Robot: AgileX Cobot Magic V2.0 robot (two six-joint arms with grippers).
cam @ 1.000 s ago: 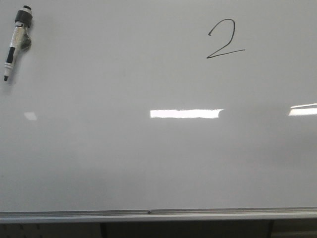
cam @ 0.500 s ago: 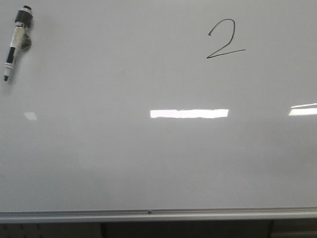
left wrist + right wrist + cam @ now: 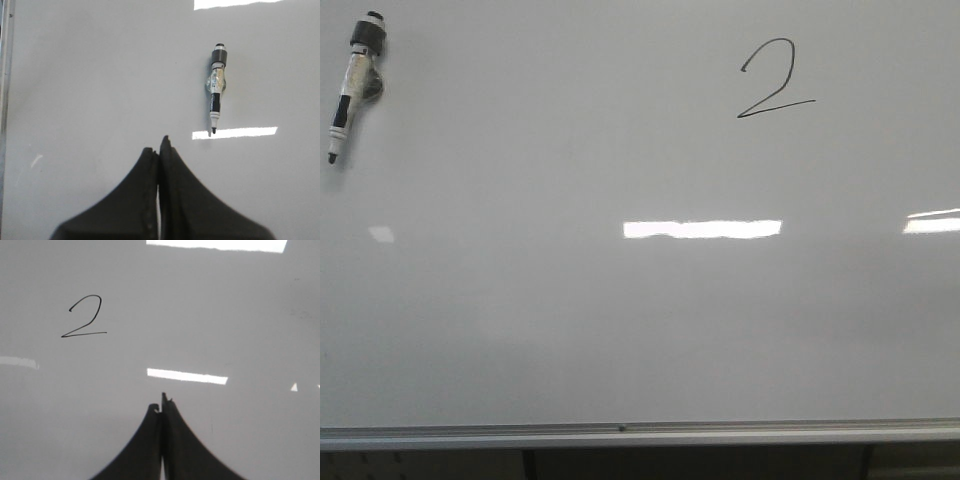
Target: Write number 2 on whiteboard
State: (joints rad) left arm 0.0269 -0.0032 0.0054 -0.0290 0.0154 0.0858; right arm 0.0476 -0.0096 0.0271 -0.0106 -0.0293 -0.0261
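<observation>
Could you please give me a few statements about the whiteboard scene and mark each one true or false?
1. A thin black hand-drawn number 2 is on the glossy white whiteboard. True.
2. The white-and-black marker pen lies directly on top of the digit. False: it lies far off at the board's upper left in the front view, apart from the digit.
3. The left hand is shut on the marker. False: it is shut but empty, with the marker lying apart from it.
4. The right hand is shut and holds nothing. True.
5. The marker's cap is on. False: its dark tip is bare.
</observation>
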